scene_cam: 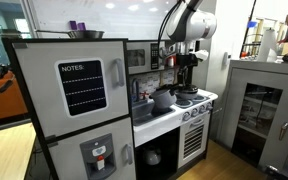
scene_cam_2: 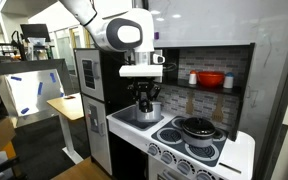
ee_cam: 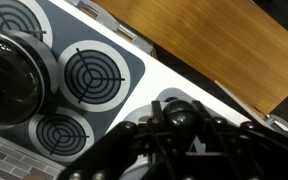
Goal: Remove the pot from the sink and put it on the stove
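The silver pot point(scene_cam_2: 147, 114) with a black side handle point(ee_cam: 174, 113) sits at the sink point(scene_cam_2: 124, 122) of the toy kitchen; it also shows in an exterior view point(scene_cam: 162, 98). My gripper point(scene_cam_2: 144, 101) hangs straight down over it, and in the wrist view its fingers point(ee_cam: 174, 125) close tightly around the handle, hiding most of the pot. The stove point(scene_cam_2: 199, 145) with four ringed burners point(ee_cam: 94, 70) lies beside the sink. It also shows in an exterior view point(scene_cam: 196, 100).
A black lidded pan point(scene_cam_2: 197, 127) occupies one stove burner, also seen in the wrist view point(ee_cam: 9, 80). A red bowl point(scene_cam_2: 210, 79) stands on the shelf behind the stove. The toy fridge point(scene_cam: 79, 100) flanks the sink. Wooden floor point(ee_cam: 214, 40) lies beyond the counter edge.
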`<state>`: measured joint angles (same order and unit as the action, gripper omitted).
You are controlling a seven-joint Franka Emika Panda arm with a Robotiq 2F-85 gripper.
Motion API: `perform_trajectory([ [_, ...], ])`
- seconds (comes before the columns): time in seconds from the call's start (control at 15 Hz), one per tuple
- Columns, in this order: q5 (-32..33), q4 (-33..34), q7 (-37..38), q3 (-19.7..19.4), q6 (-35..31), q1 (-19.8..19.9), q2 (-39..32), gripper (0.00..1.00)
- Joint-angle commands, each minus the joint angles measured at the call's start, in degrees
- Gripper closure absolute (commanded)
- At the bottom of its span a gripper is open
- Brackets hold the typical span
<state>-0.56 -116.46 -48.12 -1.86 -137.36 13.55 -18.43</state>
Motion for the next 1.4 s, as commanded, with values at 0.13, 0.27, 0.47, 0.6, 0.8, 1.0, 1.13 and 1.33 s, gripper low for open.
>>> perform_trajectory([
  [0.13,-4.4,-1.3,-2.5,-0.3,-1.9,2.2,0.6,0.91],
  [0.27,-5.2,-1.5,-2.9,-0.4,-2.0,2.6,0.5,0.91],
  [0.47,-6.7,-1.6,-3.4,-0.4,-2.7,3.3,0.1,0.91],
  [0.6,-7.9,-1.3,-4.0,-0.4,-3.0,3.7,-0.3,0.91],
  [0.8,-9.8,-1.0,-5.4,-0.4,-4.2,4.8,-1.0,0.91],
  [1.0,-11.7,-0.4,-6.8,-0.4,-4.9,6.3,-2.2,0.91],
  [1.13,-13.4,-0.1,-8.3,-0.2,-5.5,7.6,-3.0,0.91],
  [1.33,-16.1,0.0,-10.9,0.1,-6.7,9.3,-4.3,0.91],
])
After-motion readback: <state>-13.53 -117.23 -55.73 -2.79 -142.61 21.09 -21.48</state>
